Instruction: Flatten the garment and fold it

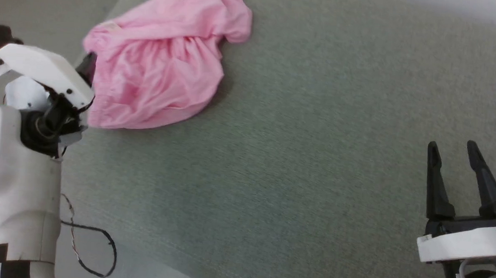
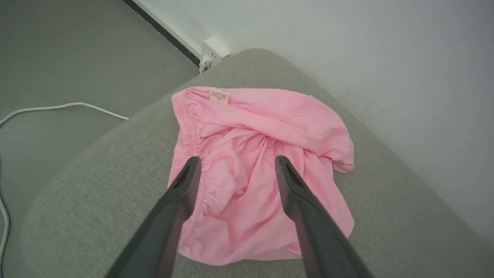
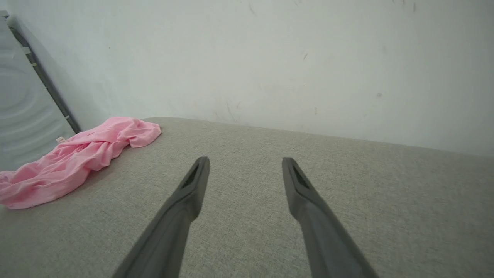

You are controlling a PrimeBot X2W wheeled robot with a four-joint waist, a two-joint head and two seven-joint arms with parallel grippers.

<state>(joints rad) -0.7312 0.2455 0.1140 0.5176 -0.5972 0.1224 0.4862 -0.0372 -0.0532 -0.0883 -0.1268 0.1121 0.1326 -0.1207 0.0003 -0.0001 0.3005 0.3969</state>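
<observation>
Near the table's (image 1: pixel 316 161) far left corner, the garment (image 1: pixel 157 63) lies crumpled. Our left gripper (image 2: pixel 237 164) hangs spread over it; we should pinch the waistband (image 2: pixel 184 127) edge, not the bunched middle. Our right gripper (image 1: pixel 452 149) stands spread, well apart.

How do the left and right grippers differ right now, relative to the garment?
The left gripper is poised over the crumpled pink garment; the right gripper hangs over bare grey fabric surface, well apart from it. The left gripper aims at the garment; the right gripper aims toward the wall. Both are open and empty.
</observation>
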